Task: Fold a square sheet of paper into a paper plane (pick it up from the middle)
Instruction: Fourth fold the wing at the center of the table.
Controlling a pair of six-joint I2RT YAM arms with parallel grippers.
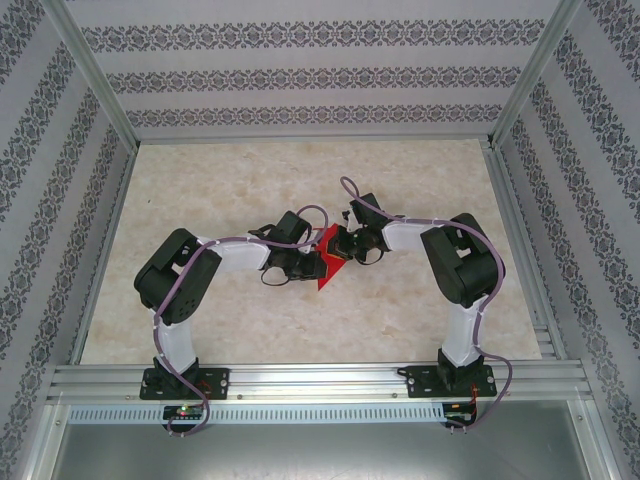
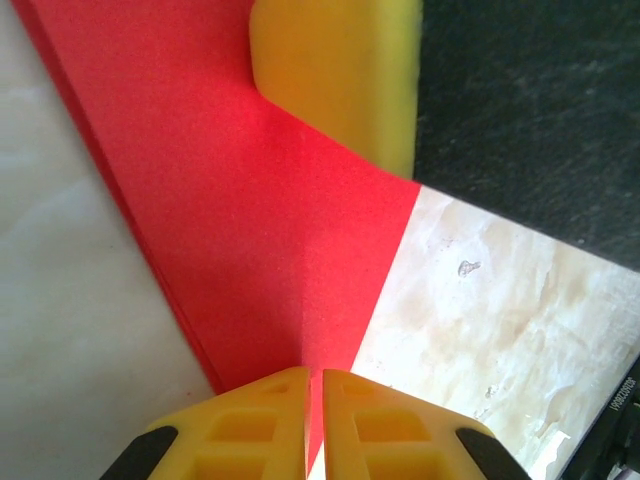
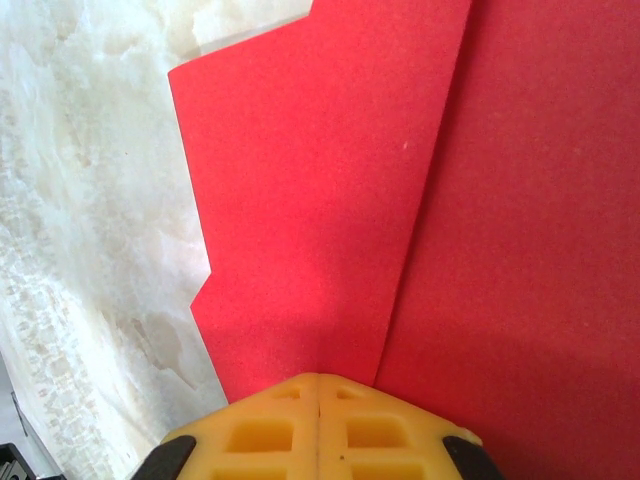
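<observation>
The red paper (image 1: 328, 262) lies on the pale table (image 1: 230, 190), near the middle, right between the two arms. It is already folded, and from above it looks like a narrow shape with a sharp tip that points toward the arm bases. The left pincer (image 1: 306, 262) sits at the left side of the paper and the right pincer (image 1: 345, 250) sits at its right side, so the paper is squeezed in between them. In the left wrist view, the left pincer (image 2: 313, 385) has its two yellow fingers almost together, with just a thin slit between them. The red paper (image 2: 250, 220) gets narrow there, runs into the slit, and is not pinched yet. A fold line in the paper leads straight to that spot. At the far end of the paper, one yellow finger (image 2: 340, 80) of the right pincer rests on the red. In the right wrist view, the right pincer (image 3: 318, 385) is closed tight, with no gap at all. Its tip touches the red paper (image 3: 320, 200), beside a long fold edge. Whether any paper is caught in it cannot be told.
</observation>
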